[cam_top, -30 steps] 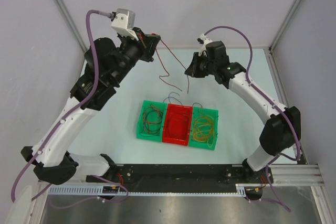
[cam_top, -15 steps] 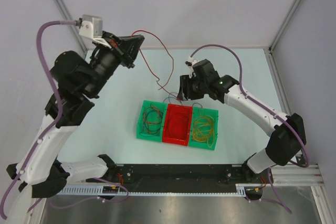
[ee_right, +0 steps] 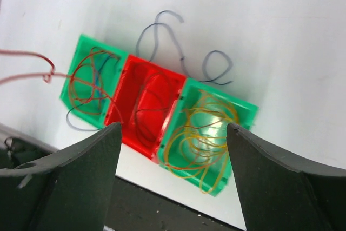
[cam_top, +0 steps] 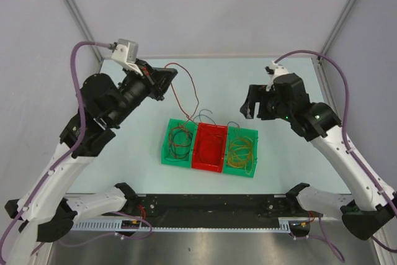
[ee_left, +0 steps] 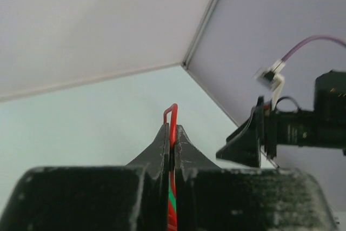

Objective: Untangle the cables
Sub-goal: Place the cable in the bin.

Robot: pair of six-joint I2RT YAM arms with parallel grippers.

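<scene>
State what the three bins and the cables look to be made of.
The red bin, left green bin and right green bin: moulded plastic by the look, glossy, with bright highlights on thin stiff walls. The yellow cables and red cable: likely plastic-insulated wire, with a smooth coloured jacket holding loose loops; the core does not show.

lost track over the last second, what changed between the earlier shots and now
The right gripper rose, opened and drew back to the right, empty, apparently releasing the red cable. The left gripper came down and nearer, still shut on that cable, which trails down to the bins. The bins stayed put.
</scene>
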